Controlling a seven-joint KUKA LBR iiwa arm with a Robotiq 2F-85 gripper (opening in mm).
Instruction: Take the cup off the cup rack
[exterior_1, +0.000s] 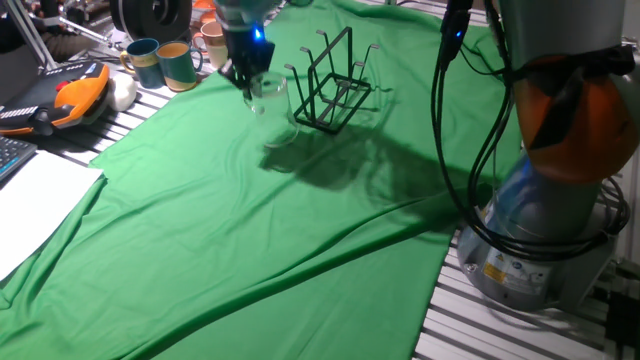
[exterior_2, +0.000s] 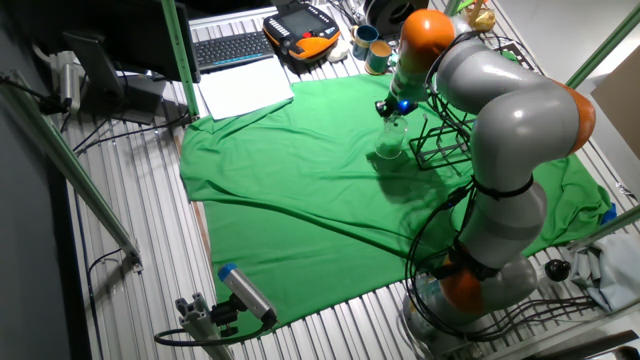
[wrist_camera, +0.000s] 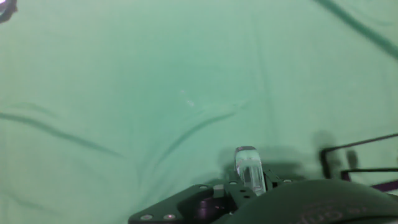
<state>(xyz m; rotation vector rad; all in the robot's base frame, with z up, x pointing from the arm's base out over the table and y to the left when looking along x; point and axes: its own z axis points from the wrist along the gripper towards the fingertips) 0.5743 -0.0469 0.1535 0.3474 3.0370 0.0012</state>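
Nearest the hand view, the pincer (wrist_camera: 249, 186) pinches the clear glass cup (wrist_camera: 249, 169); no writing is legible. The other views show the cup (exterior_1: 266, 95) lifted above the wrinkled green cloth (exterior_1: 250, 230) on the bench, just left of the black wire cup rack (exterior_1: 335, 85).

No text, brand, number or sign can be read in any of the three views. A yellow label (exterior_1: 497, 268) sits on the robot base at about four o'clock in one fixed view, but its print is too small to make out. The keyboard (exterior_2: 232, 47) at eleven o'clock in the other fixed view shows keys with no legible characters.
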